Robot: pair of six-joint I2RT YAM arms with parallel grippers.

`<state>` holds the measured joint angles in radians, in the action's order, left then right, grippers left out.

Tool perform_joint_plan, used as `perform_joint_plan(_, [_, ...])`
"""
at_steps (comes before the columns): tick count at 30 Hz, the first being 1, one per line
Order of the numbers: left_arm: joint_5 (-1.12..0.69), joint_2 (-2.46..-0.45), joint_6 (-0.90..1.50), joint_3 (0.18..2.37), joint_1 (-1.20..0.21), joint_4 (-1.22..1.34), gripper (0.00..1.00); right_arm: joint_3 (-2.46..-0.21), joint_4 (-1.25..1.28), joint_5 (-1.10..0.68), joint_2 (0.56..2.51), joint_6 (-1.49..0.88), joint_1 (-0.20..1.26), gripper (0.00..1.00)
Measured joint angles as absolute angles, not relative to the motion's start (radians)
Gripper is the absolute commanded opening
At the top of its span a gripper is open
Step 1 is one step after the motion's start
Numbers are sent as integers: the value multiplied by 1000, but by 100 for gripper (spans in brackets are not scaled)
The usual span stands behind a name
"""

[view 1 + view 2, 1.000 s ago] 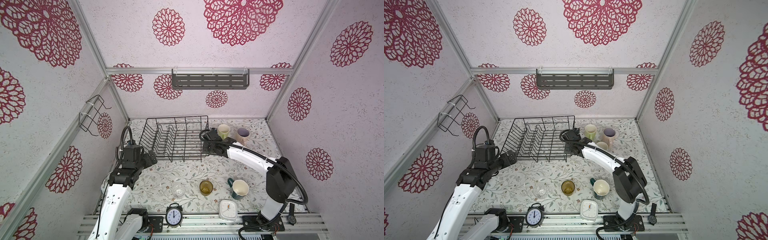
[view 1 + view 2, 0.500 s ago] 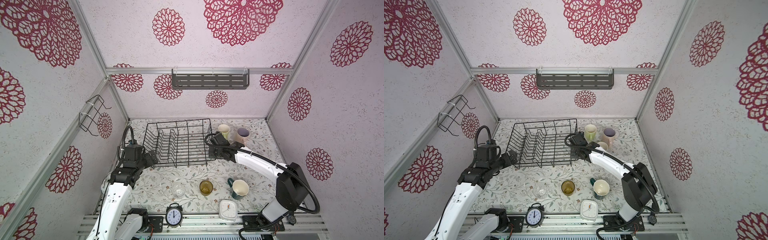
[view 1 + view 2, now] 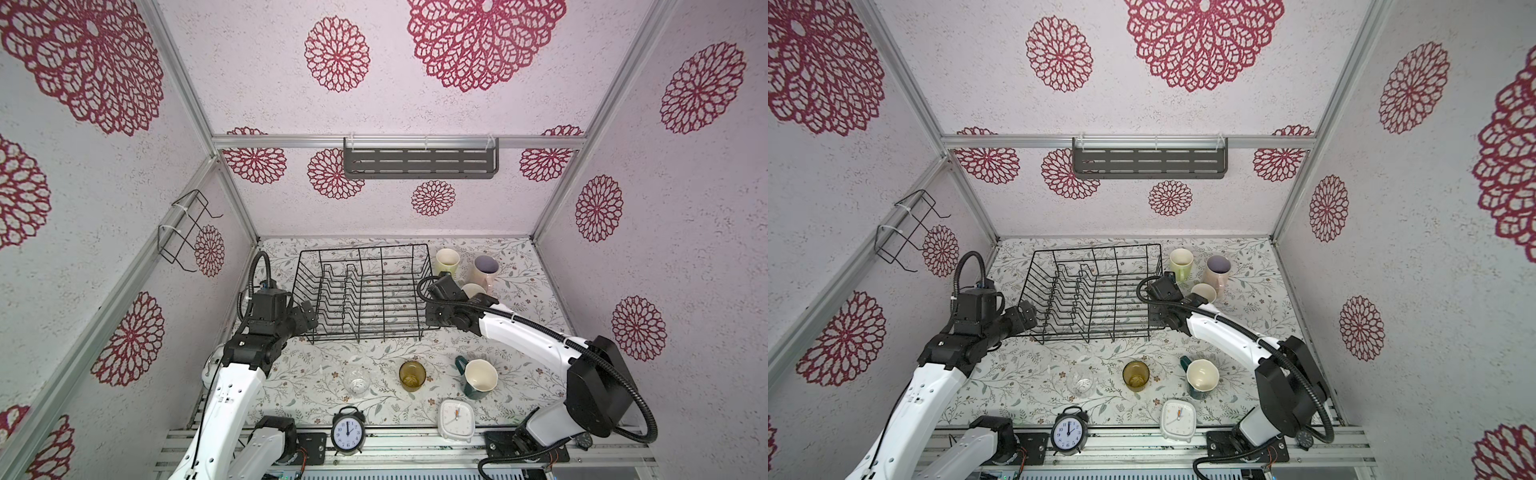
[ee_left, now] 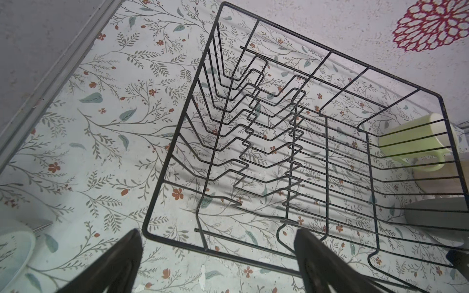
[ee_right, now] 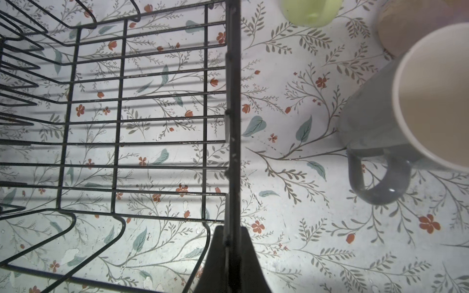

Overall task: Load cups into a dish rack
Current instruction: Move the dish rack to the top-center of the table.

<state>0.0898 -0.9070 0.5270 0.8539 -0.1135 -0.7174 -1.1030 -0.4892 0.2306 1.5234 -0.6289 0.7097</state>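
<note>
Currently the right rim of the dish rack (image 5: 232, 101) is clamped by the right gripper (image 5: 231, 234), apparently so that it can be positioned; the left gripper (image 4: 218, 232) is held wide apart at its near left corner. All cups (image 3: 481, 376) are found outside it, on the worktop (image 3: 523, 386).

The walls (image 3: 266, 83) are showing pale pink with crimson flower medallions, the counter (image 3: 316, 374) is wearing green sprigs and orange-red blossoms on white. The dish rack (image 3: 365, 293) is showing up black. Standing out now: a yellow-green mug (image 3: 447, 261), a pink mug (image 3: 484, 269), a grey mug (image 5: 368, 121), a dark teal mug (image 3: 478, 377) with cream inside, an amber glass (image 3: 412, 375).
</note>
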Motion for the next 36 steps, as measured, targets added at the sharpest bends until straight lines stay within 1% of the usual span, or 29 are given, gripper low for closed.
perform_joint_plan(1, [88, -907, 529, 851, -116, -717, 97, -1099, -487, 231, 1523, -629, 710, 11])
perform_joint_plan(3, [81, -907, 536, 841, -120, -716, 97, -1088, -484, 239, 1520, -615, 709, 20])
perform_joint_plan(6, [64, -903, 550, 822, -125, -719, 97, -1048, -515, 260, 1505, -577, 708, 24])
perform_joint_plan(9, [38, -896, 570, 818, -128, -721, 97, -1025, -538, 270, 1489, -552, 700, 34])
perform_joint_plan(20, [-41, -854, 666, 818, -146, -704, 97, -1021, -563, 278, 1464, -526, 678, 36])
perform_joint_plan(23, [-52, -852, 680, 818, -162, -698, 97, -1031, -587, 279, 1440, -514, 670, 41])
perform_joint_plan(25, [-59, -852, 686, 818, -178, -698, 97, -1043, -596, 279, 1426, -506, 661, 48])
perform_joint_plan(26, [-62, -852, 686, 818, -186, -698, 97, -1051, -597, 279, 1417, -496, 653, 49])
perform_joint_plan(36, [-55, -886, 692, 840, -282, -719, 97, -1139, -580, 258, 1400, -508, 531, 50])
